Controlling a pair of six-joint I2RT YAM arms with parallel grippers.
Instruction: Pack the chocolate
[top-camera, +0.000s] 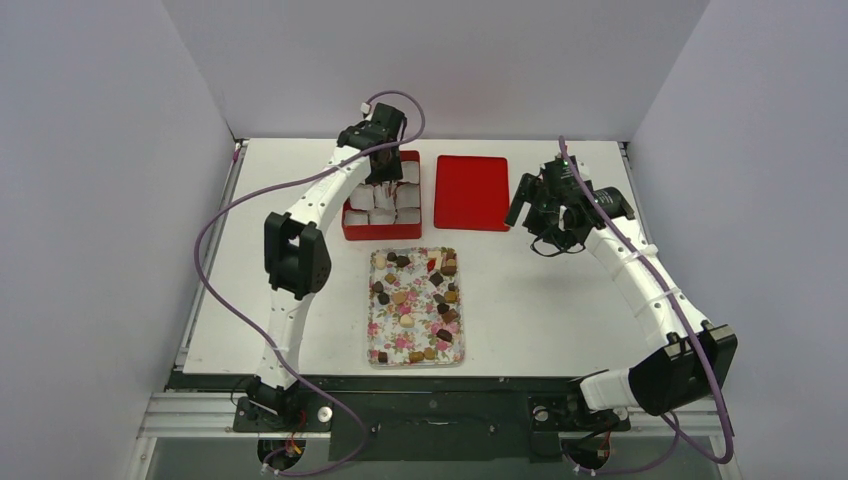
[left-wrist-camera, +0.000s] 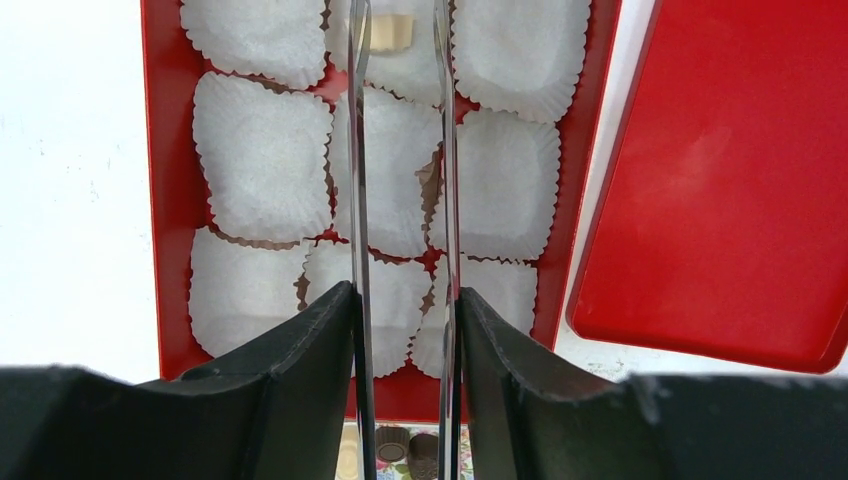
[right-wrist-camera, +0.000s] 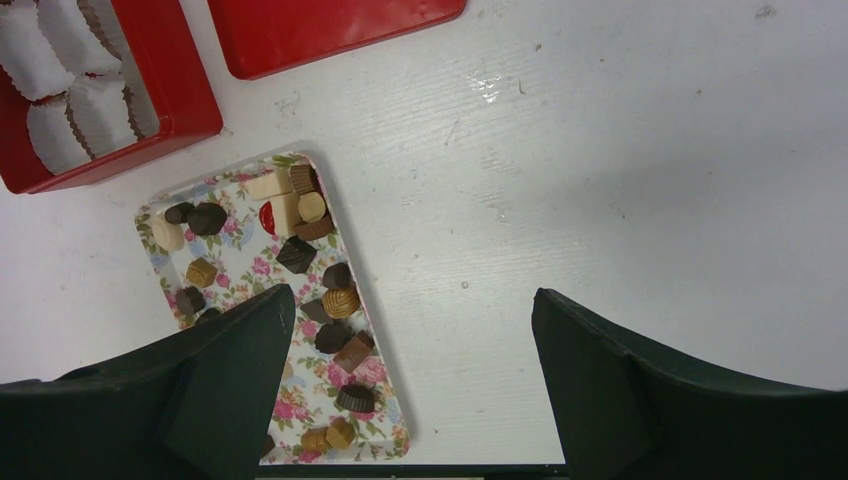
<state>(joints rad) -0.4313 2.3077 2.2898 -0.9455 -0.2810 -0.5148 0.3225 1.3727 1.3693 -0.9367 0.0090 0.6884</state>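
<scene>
right gripper (right-wrist-camera: 412, 296) is hovering over the white table (right-wrist-camera: 620, 180), jaws standing wide apart. chocolate (right-wrist-camera: 297, 254) is lying scattered on the floral tray (right-wrist-camera: 372, 372) at left. red box (right-wrist-camera: 190, 90) with paper cups (right-wrist-camera: 60, 130) and red lid (right-wrist-camera: 320, 25) are sitting beyond it.

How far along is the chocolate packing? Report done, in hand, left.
Done: almost nothing; all but one of the visible paper cups in the red box look empty. In hand: left claw hovers parted over one cream piece in a cup. Left: the chocolate on the floral tray; lid off; right claw open, empty.
</scene>
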